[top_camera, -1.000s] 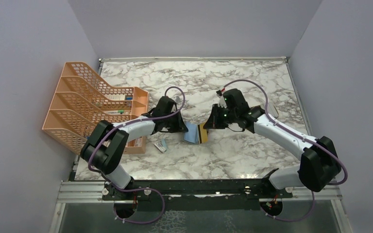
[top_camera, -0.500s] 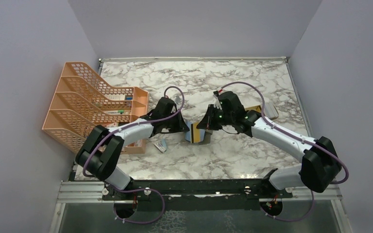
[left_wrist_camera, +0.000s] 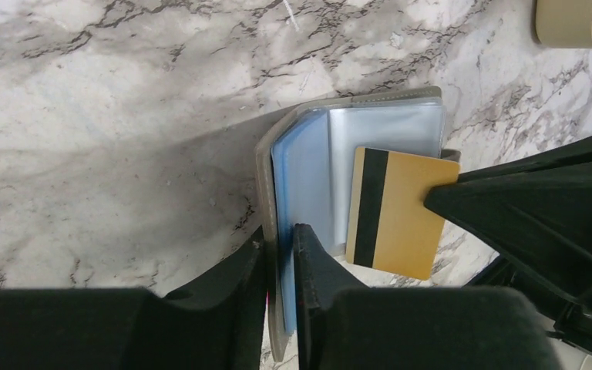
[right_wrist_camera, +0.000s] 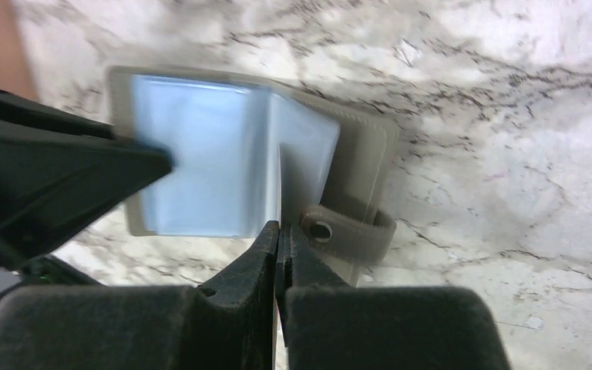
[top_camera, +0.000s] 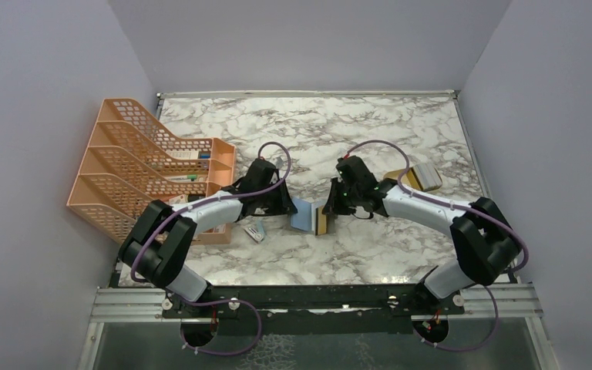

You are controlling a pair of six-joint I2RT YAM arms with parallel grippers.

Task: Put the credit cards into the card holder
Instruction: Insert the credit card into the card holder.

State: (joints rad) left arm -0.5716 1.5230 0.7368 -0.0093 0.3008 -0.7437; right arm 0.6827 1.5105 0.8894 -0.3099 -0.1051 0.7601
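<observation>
While the card holder (top_camera: 303,213) lies open near the middle of the table (top_camera: 370,258), I see my left gripper (left_wrist_camera: 280,250) almost closed, pinching its left flap. My right gripper (right_wrist_camera: 279,239) is fully closed on a tan-gold credit card (left_wrist_camera: 397,212), held over the holder's right half

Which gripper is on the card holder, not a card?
The left gripper: it grips the card holder by its grey cover edge. The right gripper is instead shut on the gold credit card with the black stripe.
</observation>
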